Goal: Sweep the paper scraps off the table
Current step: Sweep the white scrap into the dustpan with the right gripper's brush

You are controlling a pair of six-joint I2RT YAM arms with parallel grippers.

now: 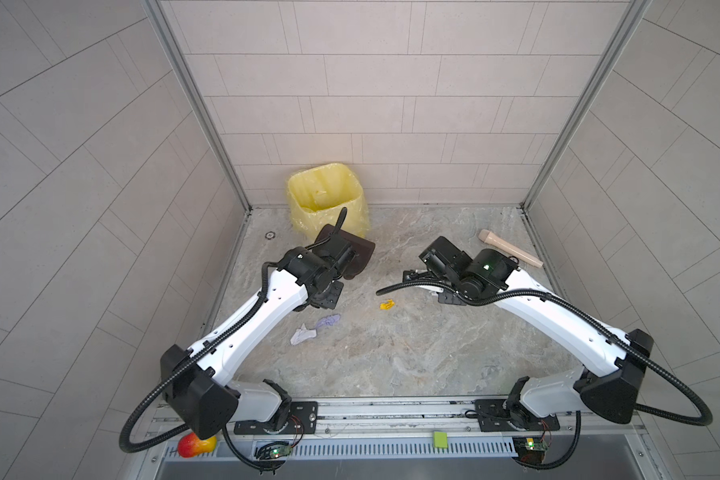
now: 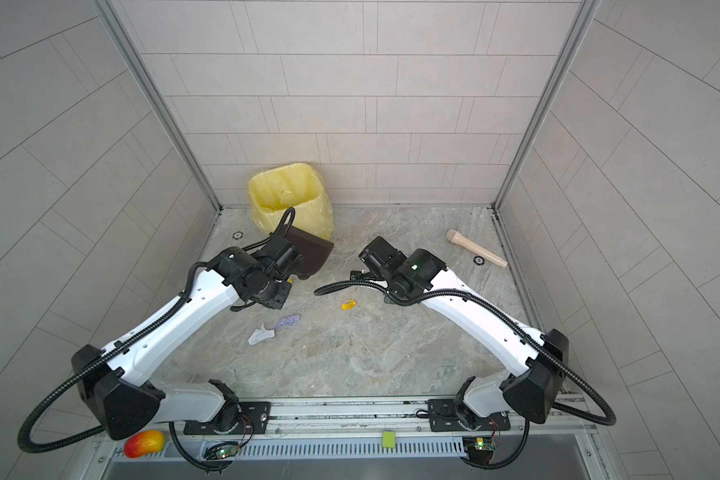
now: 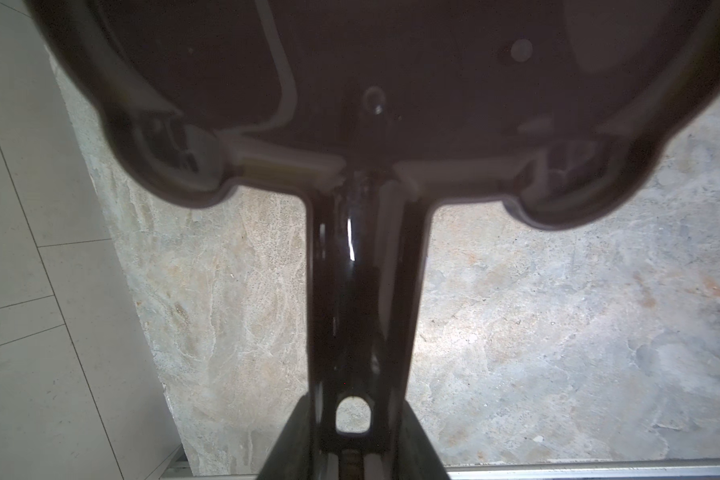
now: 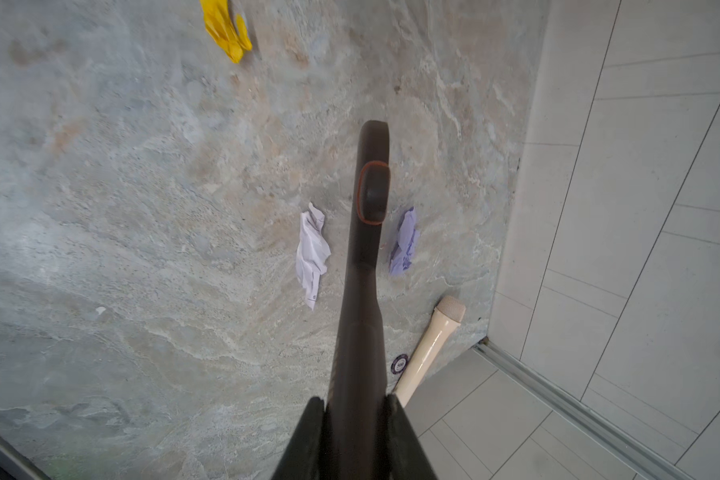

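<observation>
On the marbled table (image 1: 391, 357), a lilac paper scrap (image 1: 328, 321), a white one (image 1: 301, 336) and a yellow one (image 1: 386, 305) lie between the arms in both top views. My left gripper (image 3: 352, 419) is shut on the handle of a dark brown dustpan (image 1: 360, 253), held off the surface beside the bin. My right gripper (image 4: 354, 401) is shut on a dark brown brush handle (image 4: 368, 232); its bristles are out of view. In the right wrist view a white scrap (image 4: 312, 253) and a lilac scrap (image 4: 404, 245) lie on either side of that handle, and a yellow scrap (image 4: 225, 29) lies farther off.
A yellow bag-lined bin (image 1: 325, 199) stands at the back left by the wall. A beige microphone-shaped object (image 1: 510, 249) lies at the back right near the side rail. A red-yellow mango toy (image 1: 196, 445) and a green square (image 1: 440, 439) sit on the front rail. Tiled walls enclose three sides.
</observation>
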